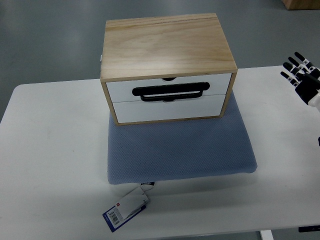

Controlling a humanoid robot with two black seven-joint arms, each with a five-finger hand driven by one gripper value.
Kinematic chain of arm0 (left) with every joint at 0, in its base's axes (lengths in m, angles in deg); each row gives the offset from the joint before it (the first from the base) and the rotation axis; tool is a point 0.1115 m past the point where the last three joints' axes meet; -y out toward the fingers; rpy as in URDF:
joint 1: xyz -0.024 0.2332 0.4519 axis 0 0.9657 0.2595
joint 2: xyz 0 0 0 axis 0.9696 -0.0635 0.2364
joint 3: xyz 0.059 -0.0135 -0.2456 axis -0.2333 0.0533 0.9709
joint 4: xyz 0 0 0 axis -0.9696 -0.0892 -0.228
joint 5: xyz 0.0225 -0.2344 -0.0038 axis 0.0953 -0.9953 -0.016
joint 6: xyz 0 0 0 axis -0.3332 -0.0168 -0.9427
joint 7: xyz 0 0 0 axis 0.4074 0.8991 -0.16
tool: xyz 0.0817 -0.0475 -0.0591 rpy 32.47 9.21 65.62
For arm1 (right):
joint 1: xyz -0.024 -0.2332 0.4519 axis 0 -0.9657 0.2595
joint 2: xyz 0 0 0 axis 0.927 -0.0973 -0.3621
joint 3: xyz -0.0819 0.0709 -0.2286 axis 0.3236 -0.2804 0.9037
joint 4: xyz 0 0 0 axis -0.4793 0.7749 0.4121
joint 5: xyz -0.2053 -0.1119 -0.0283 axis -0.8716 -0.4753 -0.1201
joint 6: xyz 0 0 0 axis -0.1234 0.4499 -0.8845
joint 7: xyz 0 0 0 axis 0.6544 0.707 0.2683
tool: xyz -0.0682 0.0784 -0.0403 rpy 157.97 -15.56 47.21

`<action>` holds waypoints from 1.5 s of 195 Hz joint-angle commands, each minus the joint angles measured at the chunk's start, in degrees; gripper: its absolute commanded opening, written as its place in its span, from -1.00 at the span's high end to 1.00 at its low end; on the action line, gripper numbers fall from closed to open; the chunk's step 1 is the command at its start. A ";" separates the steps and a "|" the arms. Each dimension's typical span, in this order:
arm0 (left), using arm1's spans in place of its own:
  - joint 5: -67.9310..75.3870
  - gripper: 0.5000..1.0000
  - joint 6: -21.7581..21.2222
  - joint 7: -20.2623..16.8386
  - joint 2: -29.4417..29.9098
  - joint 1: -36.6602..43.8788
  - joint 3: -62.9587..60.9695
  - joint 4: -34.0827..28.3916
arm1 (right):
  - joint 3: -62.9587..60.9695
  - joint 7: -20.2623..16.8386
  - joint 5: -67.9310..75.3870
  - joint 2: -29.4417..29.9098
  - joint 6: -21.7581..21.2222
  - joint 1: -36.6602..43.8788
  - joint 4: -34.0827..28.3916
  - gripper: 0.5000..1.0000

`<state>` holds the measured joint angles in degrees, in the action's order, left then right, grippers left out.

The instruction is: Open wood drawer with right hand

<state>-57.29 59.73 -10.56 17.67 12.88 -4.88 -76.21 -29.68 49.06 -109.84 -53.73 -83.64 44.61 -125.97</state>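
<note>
Top view of a white table [55, 150] bearing a blue-grey cushion [180, 150], which lies toward the table's far edge, roughly midway between its left and right edges. A wooden box [167, 45] stands upright on the far part of the cushion, its front facing the near edge. The front carries two white drawers [170, 97], one above the other, both flush with the box's frame and so closed; a black handle [170, 92] runs across the seam between them, and a small dark notch sits at the top edge of the upper drawer. A paper tag [126, 209] with a barcode hangs off the cushion's near edge, lying on the table near the near edge. The right hand [301, 75], black-fingered with a white body, enters from the right edge near the table's far right corner, well apart from the box; its fingers [295, 64] are spread and hold nothing.
</note>
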 commanded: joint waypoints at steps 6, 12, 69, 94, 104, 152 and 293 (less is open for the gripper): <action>0.03 -1.00 -0.08 0.00 0.00 -0.02 0.06 -0.05 | 0.00 0.00 0.00 0.00 -0.06 0.01 0.00 -0.73; 0.03 -1.00 -0.08 0.00 0.00 -0.02 0.06 -0.05 | 0.00 0.00 0.00 -0.01 -0.06 0.09 0.00 -0.73; 0.03 -1.00 -0.08 0.00 0.00 0.24 0.24 -0.05 | 0.00 0.00 0.00 -0.01 -0.06 0.01 0.08 -0.73; 0.03 -1.00 0.01 0.00 0.00 0.24 0.24 0.04 | 0.00 0.00 0.00 -0.01 -0.06 0.01 0.00 -0.73; 0.03 -1.00 0.01 0.00 0.00 0.24 0.33 0.04 | 0.00 0.00 0.00 0.08 -0.06 0.01 0.08 -0.73; 0.03 -1.00 -0.08 0.00 0.00 0.24 0.33 0.04 | 0.00 0.00 0.00 -0.01 -0.15 0.27 0.00 -0.73; 0.03 -1.00 -0.08 0.00 0.00 0.24 0.33 0.04 | 0.00 0.00 0.00 0.08 -0.23 0.71 0.00 -0.73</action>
<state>-57.27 59.66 -10.56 17.67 13.12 -4.55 -76.17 -29.68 49.06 -109.84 -53.56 -83.91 45.32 -125.98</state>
